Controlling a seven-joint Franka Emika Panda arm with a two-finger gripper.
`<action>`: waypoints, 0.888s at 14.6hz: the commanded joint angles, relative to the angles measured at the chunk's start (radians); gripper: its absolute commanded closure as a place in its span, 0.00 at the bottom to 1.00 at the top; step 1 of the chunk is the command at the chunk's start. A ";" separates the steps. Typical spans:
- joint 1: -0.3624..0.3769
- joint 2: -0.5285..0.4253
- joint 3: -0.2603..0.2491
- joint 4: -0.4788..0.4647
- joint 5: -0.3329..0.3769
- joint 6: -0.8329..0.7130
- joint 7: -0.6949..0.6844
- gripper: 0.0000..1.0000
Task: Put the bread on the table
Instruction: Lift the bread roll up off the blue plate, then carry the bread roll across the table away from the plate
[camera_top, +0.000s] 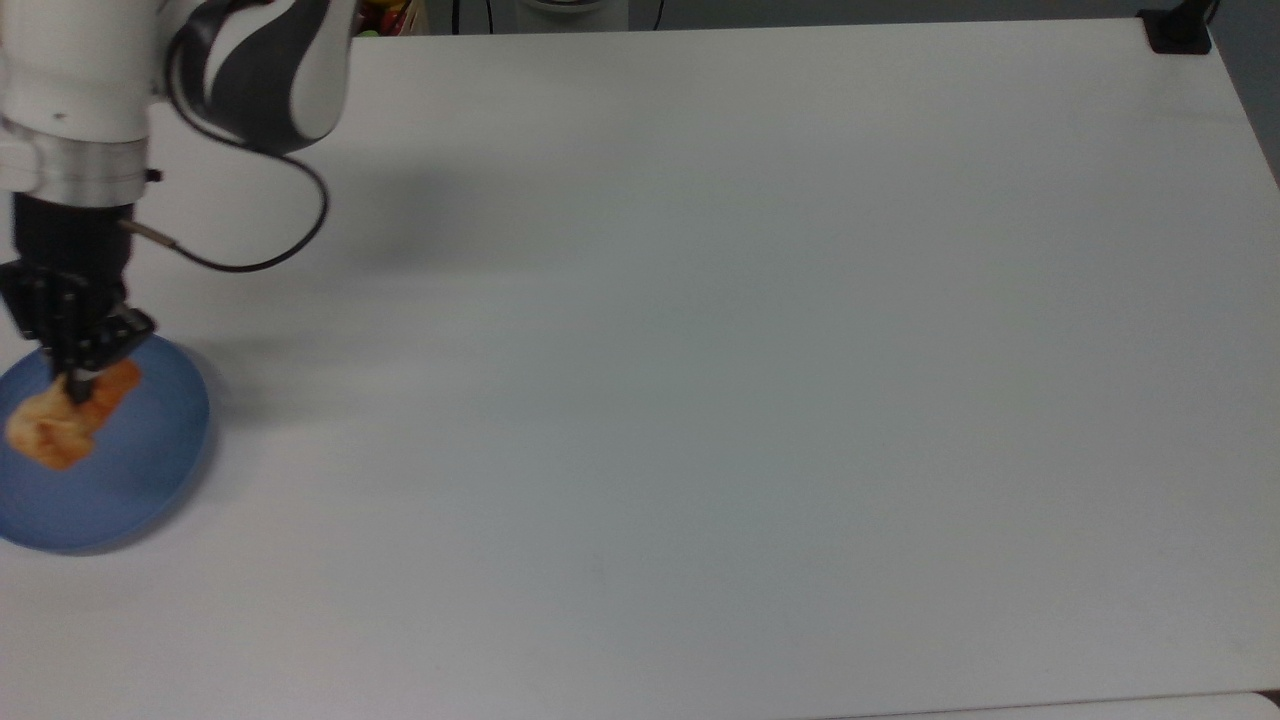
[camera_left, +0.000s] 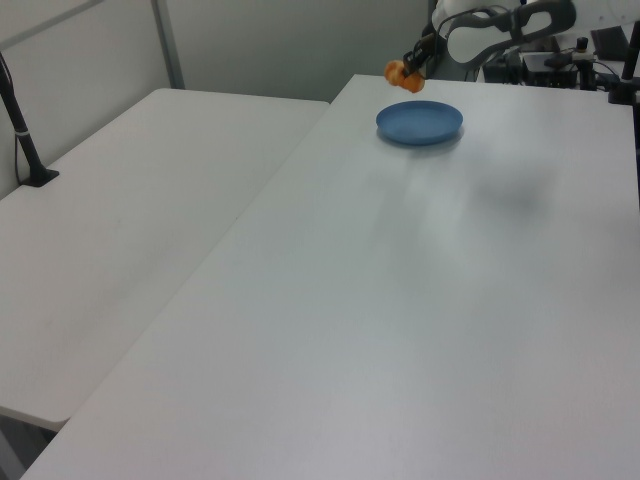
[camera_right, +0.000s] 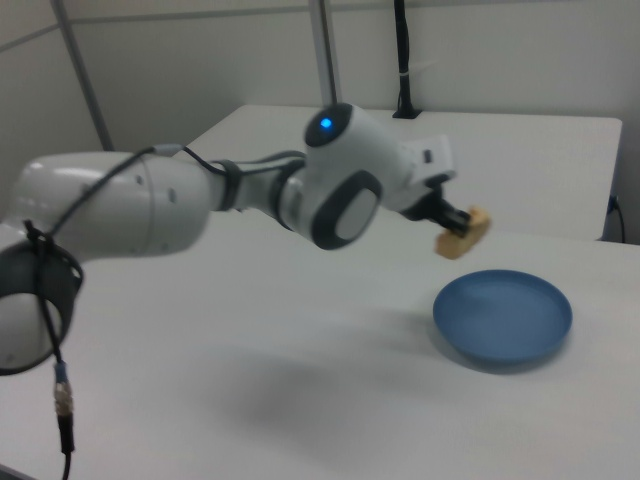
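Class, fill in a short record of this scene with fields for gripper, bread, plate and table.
gripper: gripper shut on the bread, raised above the plate
bread: bread golden-brown, held in the air, clear of the plate
plate: blue plate round, nothing on it, resting on the table
table: table white, bread not yet set down on it

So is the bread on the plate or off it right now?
Off: the bread hangs in the gripper, clear above the blue plate.
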 joint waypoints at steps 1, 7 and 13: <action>0.076 -0.182 0.055 -0.216 0.019 -0.102 0.058 1.00; 0.263 -0.270 0.127 -0.299 0.019 -0.253 0.249 1.00; 0.416 -0.226 0.277 -0.279 0.020 -0.246 0.565 1.00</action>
